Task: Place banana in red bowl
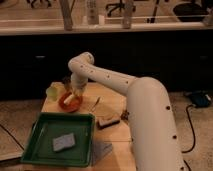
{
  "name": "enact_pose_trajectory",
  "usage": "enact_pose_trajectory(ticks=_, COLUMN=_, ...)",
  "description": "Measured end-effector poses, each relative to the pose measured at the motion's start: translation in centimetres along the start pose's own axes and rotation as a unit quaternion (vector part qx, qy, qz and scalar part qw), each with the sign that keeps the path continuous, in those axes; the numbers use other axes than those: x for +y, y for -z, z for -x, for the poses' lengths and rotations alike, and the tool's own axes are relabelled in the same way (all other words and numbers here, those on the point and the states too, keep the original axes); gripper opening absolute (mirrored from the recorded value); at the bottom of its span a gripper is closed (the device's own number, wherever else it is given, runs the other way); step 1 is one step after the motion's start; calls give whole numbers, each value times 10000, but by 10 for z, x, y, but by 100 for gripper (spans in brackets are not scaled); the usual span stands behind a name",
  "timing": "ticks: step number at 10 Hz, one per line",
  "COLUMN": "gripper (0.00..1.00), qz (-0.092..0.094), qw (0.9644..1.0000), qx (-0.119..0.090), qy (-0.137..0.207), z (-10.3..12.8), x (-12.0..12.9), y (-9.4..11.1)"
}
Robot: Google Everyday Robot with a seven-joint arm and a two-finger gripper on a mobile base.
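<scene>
The small orange-red bowl [69, 103] sits at the back left of the wooden table. My gripper [75, 93] hangs right over the bowl's far rim, at the end of the white arm that reaches in from the right. A short pale-yellow piece, the banana [71, 97], shows just under the gripper and slants down into the bowl. I cannot tell whether the gripper still holds it.
A pale yellow-green cup [54, 91] stands just left of the bowl. A large green tray [40, 131] with a grey-blue sponge [64, 142] lies at the front left. A thin utensil [95, 103] and a brown block [107, 121] lie right of the bowl.
</scene>
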Motion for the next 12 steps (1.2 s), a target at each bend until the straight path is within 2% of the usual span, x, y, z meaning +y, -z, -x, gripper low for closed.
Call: enact_pose_trajectory(ticks=12, gripper=80, qz=-50, qw=9999, qx=-162, qy=18, z=4, x=4, y=-1)
